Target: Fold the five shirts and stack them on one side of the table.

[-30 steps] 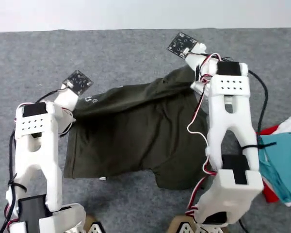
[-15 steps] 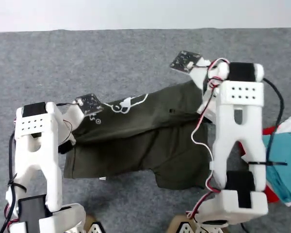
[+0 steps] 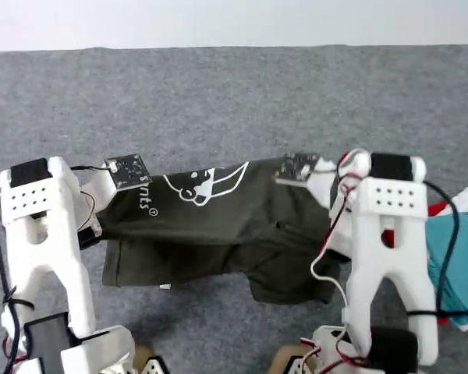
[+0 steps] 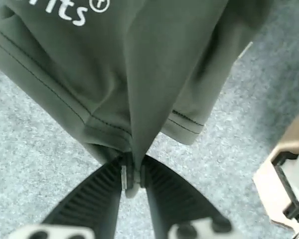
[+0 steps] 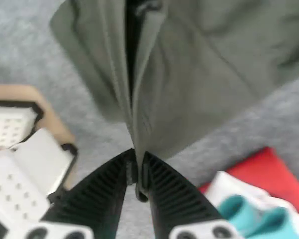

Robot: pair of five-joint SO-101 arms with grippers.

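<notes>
Lying partly folded on the grey felt table (image 3: 218, 93): one dark olive cloth shirt with white print (image 3: 218, 222), between the arms. Left gripper (image 4: 132, 175) clamped on one bunched edge, right gripper (image 5: 138, 172) clamped on the opposite edge. Teal, red and white garment heap (image 3: 456, 257) at table's right edge.

A grey carpeted table (image 3: 218, 93) meets a white wall (image 3: 218, 22).

My left gripper (image 4: 132, 175): jaws pressed together, a fold of the dark green shirt (image 4: 139, 74) pinched at their tips.
My right gripper (image 5: 138, 172): jaws likewise clamped, shirt cloth between them.
My left arm (image 3: 47, 226), my right arm (image 3: 390, 234): bent, side by side.
</notes>
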